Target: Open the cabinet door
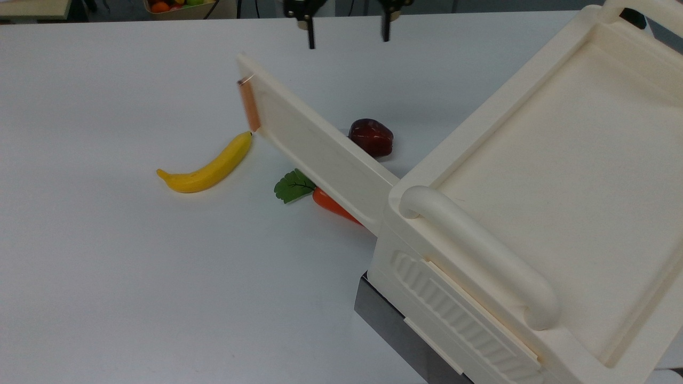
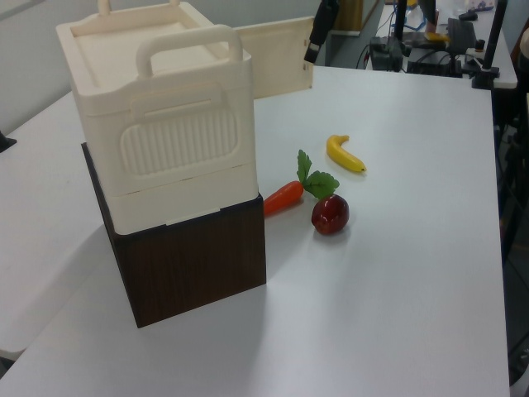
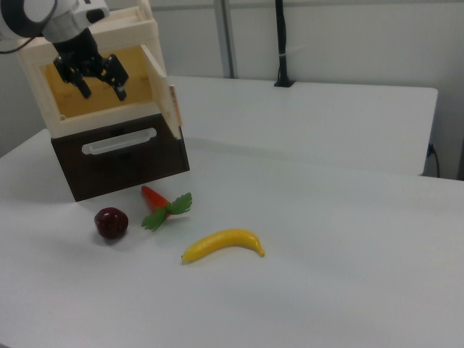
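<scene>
The cabinet [image 1: 539, 176] is a cream box on a dark base, at the top view's right. Its cabinet door [image 1: 315, 144] stands swung wide open, reaching out over the table toward the top view's left, with the orange-copper strip [image 1: 248, 109] on its free end. In the right view the cabinet door [image 3: 162, 93] juts forward and the yellowish inside [image 3: 94, 98] shows. My gripper [image 1: 348, 34] hangs open above the table behind the door, not touching it. In the right view the gripper [image 3: 99, 80] hangs in front of the opening. In the left view the gripper [image 2: 314, 50] is beside the cabinet door [image 2: 273, 58].
A banana [image 1: 209, 165], a carrot [image 1: 331, 205] partly under the door, and a dark red apple [image 1: 372, 137] lie on the white table [image 1: 133, 266]. The dark base has a drawer with a bar handle [image 3: 119, 141]. A basket of fruit [image 1: 176, 5] sits beyond the far edge.
</scene>
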Robot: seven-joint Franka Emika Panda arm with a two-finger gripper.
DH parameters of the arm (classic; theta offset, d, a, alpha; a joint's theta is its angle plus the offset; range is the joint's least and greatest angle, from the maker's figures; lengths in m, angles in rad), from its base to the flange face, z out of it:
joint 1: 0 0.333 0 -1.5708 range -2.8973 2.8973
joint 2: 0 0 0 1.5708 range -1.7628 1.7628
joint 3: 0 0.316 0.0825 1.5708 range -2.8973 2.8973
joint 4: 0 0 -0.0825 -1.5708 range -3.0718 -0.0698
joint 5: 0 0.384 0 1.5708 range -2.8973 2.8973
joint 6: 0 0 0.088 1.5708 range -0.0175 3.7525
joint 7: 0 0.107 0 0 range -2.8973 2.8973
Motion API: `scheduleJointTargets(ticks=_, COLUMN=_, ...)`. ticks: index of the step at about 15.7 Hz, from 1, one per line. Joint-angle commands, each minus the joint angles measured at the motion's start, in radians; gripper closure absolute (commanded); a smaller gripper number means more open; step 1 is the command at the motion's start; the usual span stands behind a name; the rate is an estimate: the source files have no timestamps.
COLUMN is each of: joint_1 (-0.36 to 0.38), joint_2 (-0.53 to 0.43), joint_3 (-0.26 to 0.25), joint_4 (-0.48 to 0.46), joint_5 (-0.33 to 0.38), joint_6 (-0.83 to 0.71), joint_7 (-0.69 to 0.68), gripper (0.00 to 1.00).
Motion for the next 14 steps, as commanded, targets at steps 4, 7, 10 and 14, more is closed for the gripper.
scheduleJointTargets(ticks=4, joint_1=-0.179, joint_2=-0.041, joint_3=0.088, joint_4=-0.113, joint_5=-0.056, joint_6=-0.182, joint_7=0.055, gripper=0.00)
scheduleJointTargets(ticks=7, joint_1=-0.240, joint_2=-0.081, joint_3=0.107, joint_4=-0.197, joint_5=-0.055, joint_6=-0.184, joint_7=0.042, gripper=0.00)
scheduleJointTargets(ticks=10, joint_1=-0.292, joint_2=-0.119, joint_3=0.125, joint_4=-0.225, joint_5=-0.052, joint_6=-0.191, joint_7=0.041, gripper=0.00)
scheduleJointTargets(ticks=14, joint_1=-0.303, joint_2=-0.119, joint_3=0.131, joint_4=-0.216, joint_5=-0.049, joint_6=-0.213, joint_7=0.051, gripper=0.00)
